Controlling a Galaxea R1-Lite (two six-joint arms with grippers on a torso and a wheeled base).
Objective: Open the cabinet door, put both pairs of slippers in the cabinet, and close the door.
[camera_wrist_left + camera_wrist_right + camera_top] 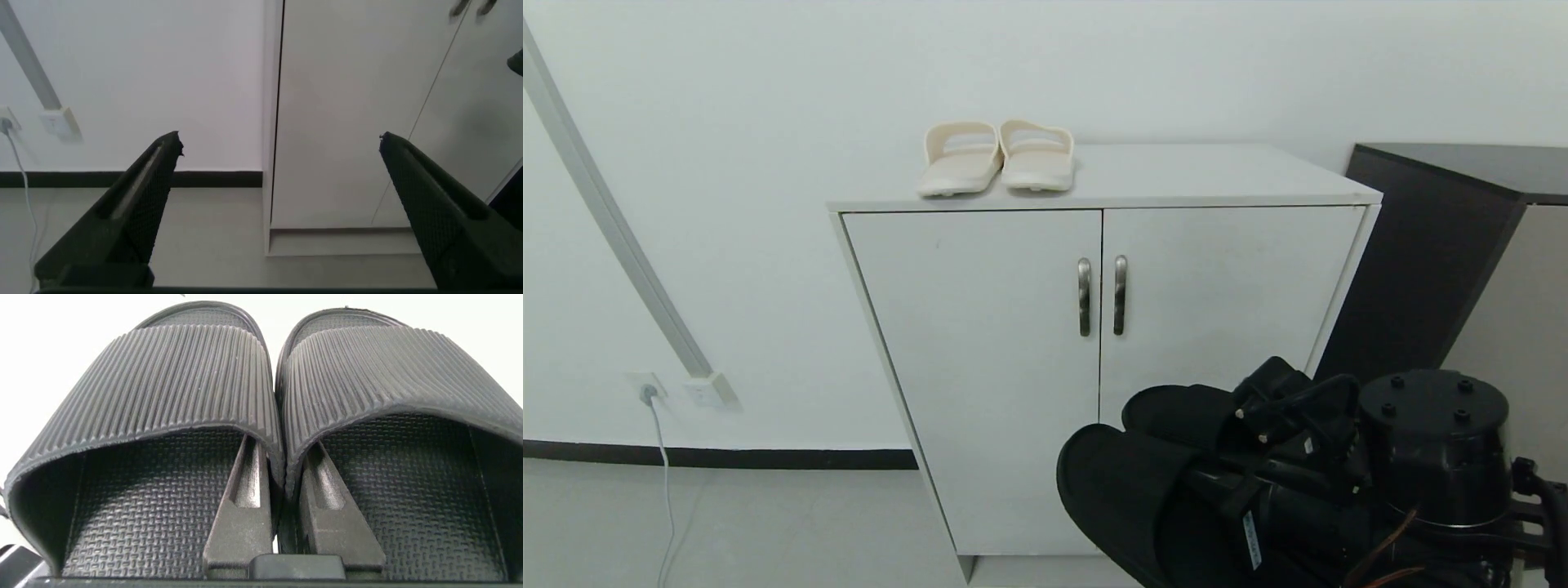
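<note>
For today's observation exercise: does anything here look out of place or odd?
Only the cream slippers, lying on top of the shut cabinet. The right claw pinches the black slippers together. Nothing looks damaged.

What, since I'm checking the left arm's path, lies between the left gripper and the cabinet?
Only bare floor, seen in the left wrist view, separates left gripper and cabinet.

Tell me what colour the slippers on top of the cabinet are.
Cream, an off-white. The slippers sit on the cabinet top, best seen in the head view.

White wall (727,122), grey floor (768,523), dark cupboard (1421,269)
</note>
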